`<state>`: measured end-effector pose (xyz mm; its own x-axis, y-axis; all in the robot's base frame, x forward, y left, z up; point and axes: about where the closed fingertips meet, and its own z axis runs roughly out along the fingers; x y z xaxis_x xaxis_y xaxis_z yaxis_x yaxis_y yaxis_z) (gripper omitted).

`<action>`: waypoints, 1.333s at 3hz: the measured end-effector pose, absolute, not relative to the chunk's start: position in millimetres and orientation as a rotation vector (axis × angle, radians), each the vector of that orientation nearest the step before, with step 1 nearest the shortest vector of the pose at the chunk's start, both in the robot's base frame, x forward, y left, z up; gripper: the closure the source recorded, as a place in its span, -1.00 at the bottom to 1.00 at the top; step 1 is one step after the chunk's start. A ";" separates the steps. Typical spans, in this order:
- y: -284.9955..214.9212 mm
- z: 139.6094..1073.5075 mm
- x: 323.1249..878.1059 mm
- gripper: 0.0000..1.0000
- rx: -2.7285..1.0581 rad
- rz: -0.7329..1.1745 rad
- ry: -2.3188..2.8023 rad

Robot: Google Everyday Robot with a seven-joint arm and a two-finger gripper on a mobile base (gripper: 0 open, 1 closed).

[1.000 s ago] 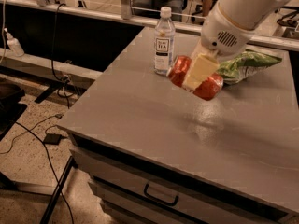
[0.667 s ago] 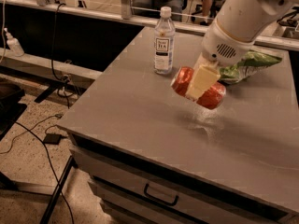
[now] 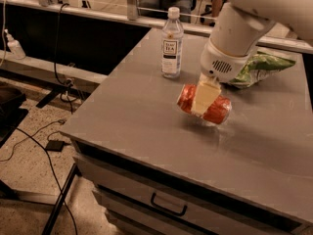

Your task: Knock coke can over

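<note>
**Camera view, one arm over the work surface.** The white robot arm (image 3: 244,28) reaches down from the upper right. Its two-finger gripper (image 3: 200,106) sits directly on the small red aluminium coke can (image 3: 218,110). One cream-coloured finger (image 3: 203,96) crosses the front of the can's middle. The other finger is hidden behind the can, but the jaws are open wider than the can and letting it go.

The coke can is at the centre-right of the flat grey table (image 3: 142,121), well in from the front edge. It is not upright. Its long axis lies nearly level with the tabletop and runs from a slightly higher left end to a lower right end, crosswise to the finger. The can is immediately below the end effector, with no gap between them. A faint reflection lies just beneath the can, but the view does not show whether its underside touches the surface.

Judged from this pose, the tipping is largely done. What seems to remain is to finish letting go with the can low enough not to roll.

**Count:**
- One coke can.
- One tall clear plastic tea bottle (image 3: 172,43) with a white cap, standing upright behind and to the left, apart from the can.
- One crumpled green snack bag (image 3: 261,65) behind the arm.
- One arm and one gripper.
</note>
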<state>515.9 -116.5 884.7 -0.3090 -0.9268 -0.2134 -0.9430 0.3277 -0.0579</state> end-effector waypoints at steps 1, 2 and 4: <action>-110.7 868.1 520.9 -0.66 -1.711 0.083 2.440; -109.6 867.3 521.7 -1.00 -1.709 0.081 2.441; -129.0 862.2 525.4 -1.00 -1.667 0.160 2.388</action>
<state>525.4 -129.0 862.2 -0.3299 -0.9118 -0.2447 -0.9362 0.3492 -0.0390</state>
